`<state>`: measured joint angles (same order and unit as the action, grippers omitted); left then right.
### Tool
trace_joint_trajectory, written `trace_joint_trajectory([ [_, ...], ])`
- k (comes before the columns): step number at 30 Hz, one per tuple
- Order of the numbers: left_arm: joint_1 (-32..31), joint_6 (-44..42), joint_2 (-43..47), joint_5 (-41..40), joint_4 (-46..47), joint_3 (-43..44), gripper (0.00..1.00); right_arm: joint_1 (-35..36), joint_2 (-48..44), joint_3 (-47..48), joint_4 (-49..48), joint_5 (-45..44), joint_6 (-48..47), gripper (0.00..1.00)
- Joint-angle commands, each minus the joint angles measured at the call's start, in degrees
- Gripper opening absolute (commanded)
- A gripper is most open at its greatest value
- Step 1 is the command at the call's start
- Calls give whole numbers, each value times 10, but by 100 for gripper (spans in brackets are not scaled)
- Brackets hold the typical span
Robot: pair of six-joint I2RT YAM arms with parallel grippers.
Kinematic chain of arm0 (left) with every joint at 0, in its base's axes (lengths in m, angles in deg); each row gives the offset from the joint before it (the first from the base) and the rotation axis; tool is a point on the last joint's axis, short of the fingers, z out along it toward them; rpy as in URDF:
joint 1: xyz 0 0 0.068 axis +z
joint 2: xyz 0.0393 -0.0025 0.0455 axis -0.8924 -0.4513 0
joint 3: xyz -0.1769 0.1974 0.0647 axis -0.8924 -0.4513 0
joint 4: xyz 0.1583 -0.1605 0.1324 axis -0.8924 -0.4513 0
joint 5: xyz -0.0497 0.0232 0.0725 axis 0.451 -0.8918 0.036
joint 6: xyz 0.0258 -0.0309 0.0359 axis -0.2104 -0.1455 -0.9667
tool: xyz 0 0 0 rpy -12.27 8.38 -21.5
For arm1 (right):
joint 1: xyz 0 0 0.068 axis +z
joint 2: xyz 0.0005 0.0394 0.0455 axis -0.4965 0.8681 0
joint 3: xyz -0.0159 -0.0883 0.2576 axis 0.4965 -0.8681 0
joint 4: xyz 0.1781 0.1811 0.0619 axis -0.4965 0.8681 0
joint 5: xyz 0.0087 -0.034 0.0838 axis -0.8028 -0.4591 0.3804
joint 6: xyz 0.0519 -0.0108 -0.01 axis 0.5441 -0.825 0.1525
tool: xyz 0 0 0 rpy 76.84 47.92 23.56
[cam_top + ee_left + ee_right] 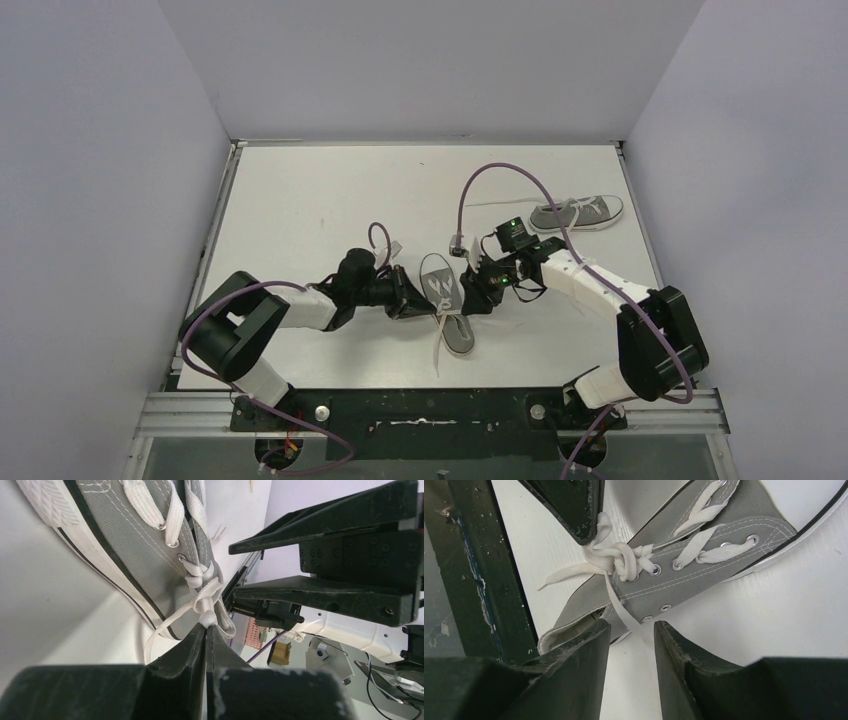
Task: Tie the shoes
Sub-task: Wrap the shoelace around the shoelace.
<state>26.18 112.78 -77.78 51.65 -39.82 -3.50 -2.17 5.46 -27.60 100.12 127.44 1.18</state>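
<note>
White table [320,200]; one shoe [447,300] at centre between both grippers, other shoe [578,212] far right, well apart; left gripper [206,629] pinches lace [209,616] at knot; right gripper [630,635] jaws apart, holding nothing.

You can read no lettering, brand, number or sign here, neither on the shoes [447,300] nor the table [300,200].

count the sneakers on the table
2. One grey sneaker sits in the middle of the table, toward the near edge; the second grey sneaker lies by the far right edge. None seems hidden.
</note>
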Motion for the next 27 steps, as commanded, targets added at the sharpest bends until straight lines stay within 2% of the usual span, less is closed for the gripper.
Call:
trace_joint_trajectory([
  [1, 5, -23, 41, 10, 1, 27, 0, 4, 5, -14, -76, 1, 13, 38],
  [4, 2, -49, 64, 8, -43, 52, 0, 6, 17, -18, -84, 5, 12, 33],
  [9, -4, -76, 78, 5, -83, 82, 0, 9, 28, -20, -94, 13, 14, 30],
  [16, -12, -74, 73, -5, -86, 92, 0, 10, 36, -18, -107, 28, 21, 17],
  [18, -12, -74, 74, -6, -86, 91, 0, 10, 31, -18, -105, 31, 21, 19],
  [22, -12, -72, 72, -6, -83, 92, 0, 11, 14, -21, -105, 47, 20, 31],
  [27, -13, -70, 70, -5, -79, 88, 0, 16, 27, -6, -90, 73, 10, 33],
])
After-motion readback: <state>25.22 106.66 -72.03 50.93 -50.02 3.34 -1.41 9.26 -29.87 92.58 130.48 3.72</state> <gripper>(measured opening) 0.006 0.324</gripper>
